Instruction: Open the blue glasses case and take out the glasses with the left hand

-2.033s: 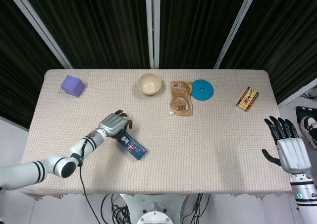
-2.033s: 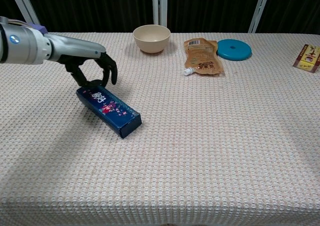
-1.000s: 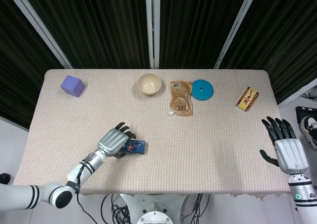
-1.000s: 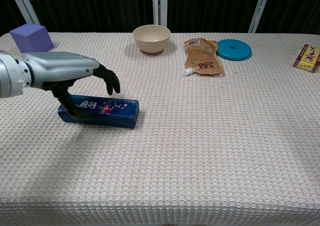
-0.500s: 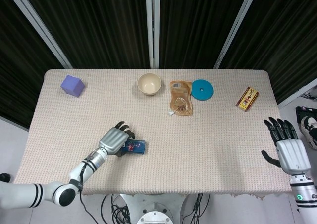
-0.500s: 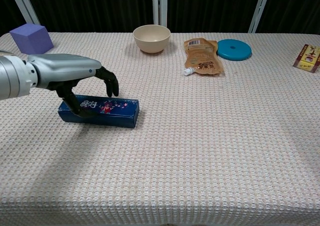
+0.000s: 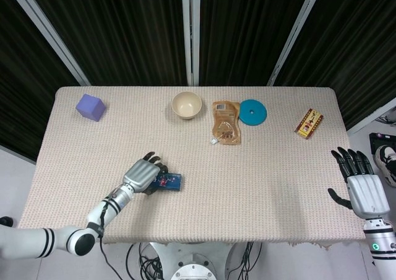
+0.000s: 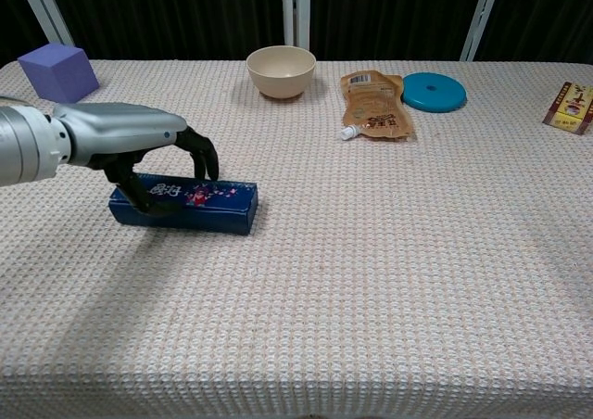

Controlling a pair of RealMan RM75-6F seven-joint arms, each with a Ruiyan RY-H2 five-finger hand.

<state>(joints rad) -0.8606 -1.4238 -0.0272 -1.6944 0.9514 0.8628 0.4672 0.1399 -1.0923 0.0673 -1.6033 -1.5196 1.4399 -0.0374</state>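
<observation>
Dark curtains behind, woven cloth over the bench [image 8: 389,280], and the blue glasses case [image 8: 208,204] lies flat and closed near the front left edge. The left hand [image 8: 148,146] arches over its left end, fingers curled down the far side and thumb on the near side, probably steadying it for opening. Can't tell how firm that grip is, the palm hides the contact; the right hand [image 7: 362,187] is spread, empty, off the bench's right edge.

blue glasses case [image 8: 206,206] | long box, floral print | closed | flat, table's front-left
</observation>
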